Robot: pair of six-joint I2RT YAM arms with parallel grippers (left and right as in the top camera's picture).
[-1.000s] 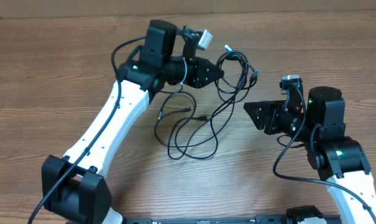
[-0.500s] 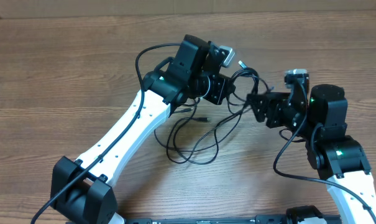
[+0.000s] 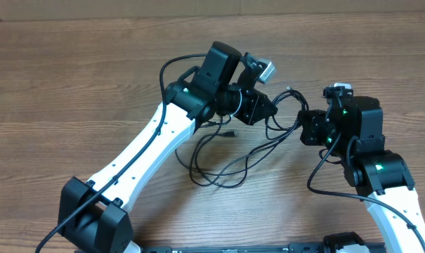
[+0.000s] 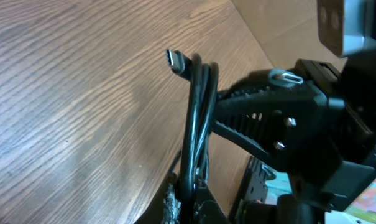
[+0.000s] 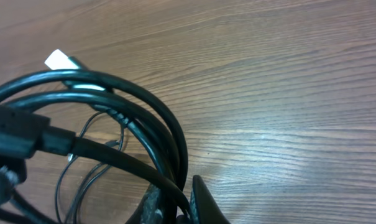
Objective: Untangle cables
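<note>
Your thin black flexible cables [image 3: 219, 165] are mid-worktop, between the two arms. Several strands arch up and over from the left fingers [image 3: 265, 111] to the right fingers [image 3: 307, 131]. The rest drops into loose overlapping loops on the brown wood-grain worktop [image 3: 72, 70], below and left of the grip points and just beside the white left arm [image 3: 149, 140]. One small dark plug [image 3: 230, 133] lies on the wood close to that arm. Another plug end [image 3: 291, 89] sticks out above the gap between the two sets of fingers. Left fingers are closed tight on the cables. In your left wrist view a bunch of strands [image 4: 197, 118] comes up side by side out of the pinch at the bottom of the frame [image 4: 206, 210] and ends in a dark plug with a metal nose [image 4: 175, 60]. The black right fingers [image 4: 250, 118] reach those strands from the right side. Right fingers are also clamped on the cables. In your right wrist view the strands [image 5: 144, 99] curve in an arc down into the pinch [image 5: 203, 202]. A silvery-tipped plug [image 5: 58, 60] sits at the top left of that arc. Thinner loops [image 5: 94, 162] lie on the wood behind it. How many separate cords each pinch holds can't be told.
</note>
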